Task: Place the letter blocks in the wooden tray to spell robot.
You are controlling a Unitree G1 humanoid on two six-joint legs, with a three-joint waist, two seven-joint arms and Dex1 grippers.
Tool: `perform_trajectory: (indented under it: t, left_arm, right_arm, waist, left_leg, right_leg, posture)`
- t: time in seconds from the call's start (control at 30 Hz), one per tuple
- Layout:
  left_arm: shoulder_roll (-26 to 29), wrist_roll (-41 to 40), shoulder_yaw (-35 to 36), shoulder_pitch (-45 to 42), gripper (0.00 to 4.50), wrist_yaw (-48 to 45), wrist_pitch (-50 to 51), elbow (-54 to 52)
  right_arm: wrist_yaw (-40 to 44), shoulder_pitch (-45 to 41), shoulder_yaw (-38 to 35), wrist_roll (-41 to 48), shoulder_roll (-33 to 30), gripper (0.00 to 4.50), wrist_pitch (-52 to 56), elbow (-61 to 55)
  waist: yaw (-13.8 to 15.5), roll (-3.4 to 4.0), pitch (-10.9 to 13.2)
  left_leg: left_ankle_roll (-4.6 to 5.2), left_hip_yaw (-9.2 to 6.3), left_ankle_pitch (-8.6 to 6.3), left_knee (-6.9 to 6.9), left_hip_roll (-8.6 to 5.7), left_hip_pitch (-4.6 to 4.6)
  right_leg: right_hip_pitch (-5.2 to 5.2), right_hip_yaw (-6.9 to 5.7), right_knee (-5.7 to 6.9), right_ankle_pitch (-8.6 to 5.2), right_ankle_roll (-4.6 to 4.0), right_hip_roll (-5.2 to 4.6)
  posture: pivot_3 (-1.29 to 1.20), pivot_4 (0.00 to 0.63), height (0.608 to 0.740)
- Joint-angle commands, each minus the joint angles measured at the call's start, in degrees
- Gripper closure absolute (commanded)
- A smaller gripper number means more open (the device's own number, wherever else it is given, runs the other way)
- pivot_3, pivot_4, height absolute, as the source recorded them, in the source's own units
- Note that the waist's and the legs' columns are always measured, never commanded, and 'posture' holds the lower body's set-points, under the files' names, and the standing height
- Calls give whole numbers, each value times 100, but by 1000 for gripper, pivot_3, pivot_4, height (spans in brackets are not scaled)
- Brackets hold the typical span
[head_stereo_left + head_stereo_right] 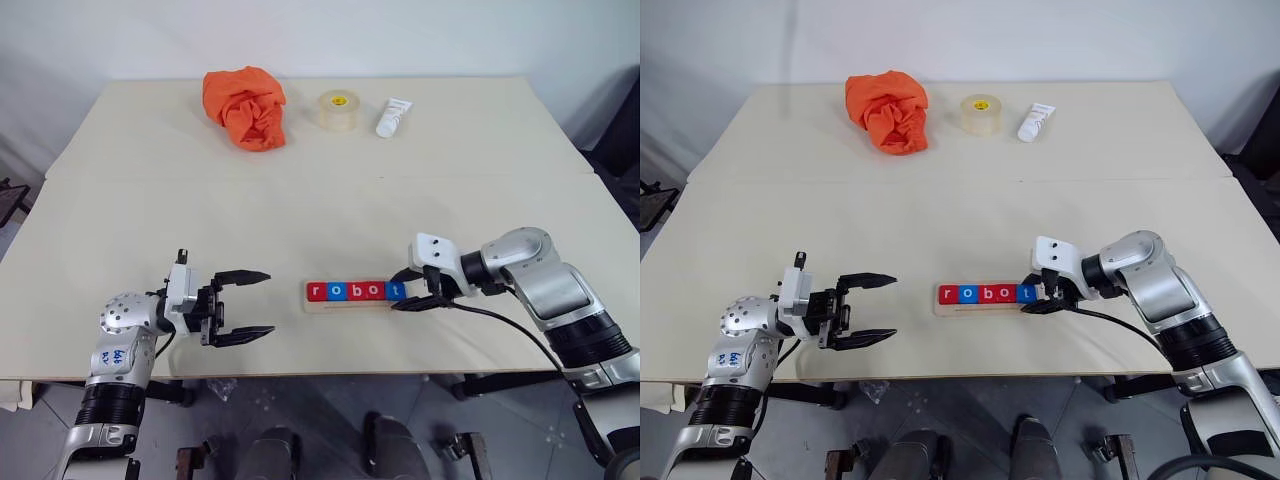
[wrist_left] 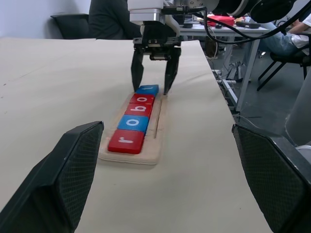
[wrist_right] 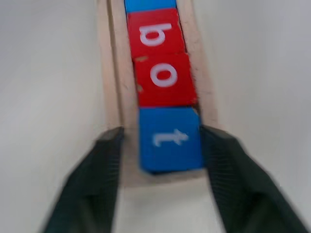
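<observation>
Five blocks sit in a row in the tray near the table's front edge — cloth, tape roll and tube line its far side, left to right.

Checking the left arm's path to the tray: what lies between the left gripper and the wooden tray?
Nothing: the head views show bare table between the left gripper and the wooden tray, whose near end holds the red r block.
</observation>
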Motion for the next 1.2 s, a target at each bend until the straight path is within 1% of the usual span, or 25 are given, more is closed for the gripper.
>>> perform_trajectory:
  t: [0.03,0.07,0.3,0.37,0.43,0.5,0.53,0.73,0.9,0.93,1.2]
  left_arm:
    - [9,-48,38,-84,0,-15,-66,-18]
    - [10,-45,35,-93,0,-24,-73,-2]
    - [30,-14,37,-165,0,0,-60,111]
    - [29,20,26,-224,0,-36,-112,216]
    - [10,43,1,-271,0,-53,-146,270]
    - [-20,48,-24,-318,0,-52,-161,303]
    - [-29,50,-31,-332,0,-53,-168,317]
    - [-24,35,-36,-299,0,-65,-170,288]
    - [-4,24,-16,-244,0,-56,-161,244]
    - [-3,22,-15,-233,0,-54,-161,232]
    - [11,22,-1,-161,0,-28,-168,157]
  right_arm:
    - [2,-74,-262,184,-120,347,129,-302]
    - [5,-95,-326,233,-162,26,176,-344]
    - [-178,12,-676,336,-377,26,215,-371]
    - [-254,121,-729,330,-396,26,81,-424]
    - [-247,223,-744,394,-450,26,265,-560]
    - [-191,274,-778,579,-469,404,655,-696]
    - [-231,310,-842,624,-443,621,597,-735]
    - [-234,533,-749,598,-643,2648,539,-895]
    - [-146,578,-624,623,-619,4351,492,-873]
    - [-149,586,-620,622,-618,4430,500,-882]
    - [-207,495,-392,466,-441,4430,247,-542]
  waist:
    - [1,0,0]
    - [1,0,0]
    - [10,0,0]
    - [10,0,0]
    - [10,0,0]
    - [7,0,0]
    - [4,0,0]
    - [11,0,0]
    - [8,0,0]
    - [8,0,0]
    - [9,0,0]
  left_leg:
    - [0,0,0,0,-1,0]
    - [0,0,0,0,-2,-1]
    - [1,-2,0,0,-4,-3]
    - [0,-2,0,-1,-3,-2]
    - [0,-1,-1,0,-3,-2]
    - [0,0,0,-1,-3,-3]
    - [0,0,0,-1,-3,-3]
    - [0,-1,0,0,-2,-3]
    - [0,0,-1,0,-2,-3]
    - [0,0,0,0,-2,-3]
    - [0,0,0,0,-2,-3]
  right_leg:
    - [0,0,0,0,0,0]
    - [0,0,0,0,0,0]
    - [0,0,-2,0,0,-1]
    - [0,-1,-1,0,0,-1]
    - [0,-1,-1,0,0,0]
    - [0,-1,-1,0,0,0]
    - [-1,-1,-1,0,0,0]
    - [0,-1,-1,0,0,0]
    - [0,-1,-2,0,0,-1]
    - [0,0,-2,0,0,-1]
    - [0,0,-1,0,0,-1]
  posture:
    - [0,150,740]
    - [0,150,740]
    - [0,150,740]
    - [0,150,740]
    - [0,150,740]
    - [0,150,740]
    - [0,150,740]
    - [0,150,740]
    - [0,150,740]
    - [0,150,740]
    - [0,150,740]
